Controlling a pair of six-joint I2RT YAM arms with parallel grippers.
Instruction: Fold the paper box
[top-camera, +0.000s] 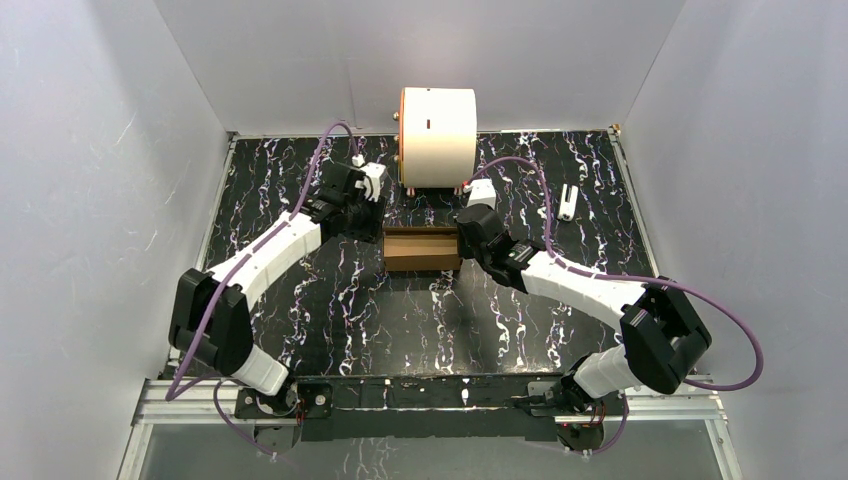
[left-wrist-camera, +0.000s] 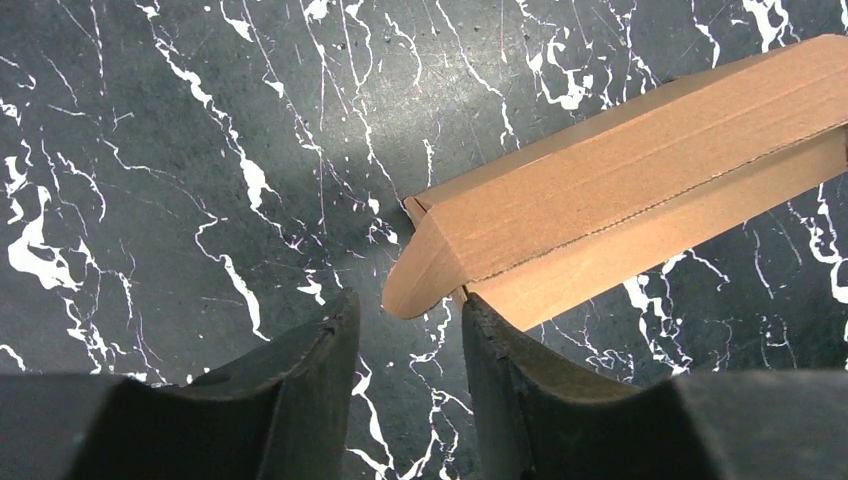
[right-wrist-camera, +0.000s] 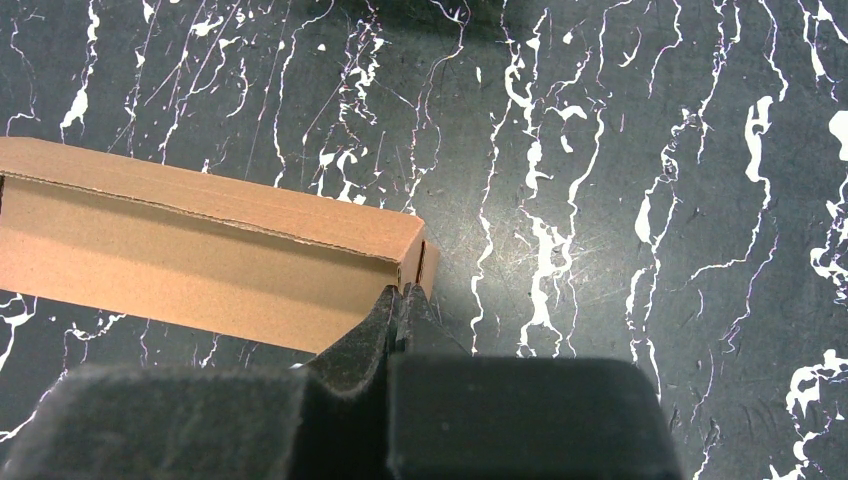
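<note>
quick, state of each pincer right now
Left pincer: open, empty, near the paper box end.
Right pincer: closed at the box's other end; pinching cardboard or not cannot be told.

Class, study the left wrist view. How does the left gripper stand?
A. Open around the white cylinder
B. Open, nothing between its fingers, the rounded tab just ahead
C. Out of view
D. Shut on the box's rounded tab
B: the left gripper is open, only bare table shows in the gap between its fingers, and the rounded tab of the paper box lies just beyond the fingertips.
</note>
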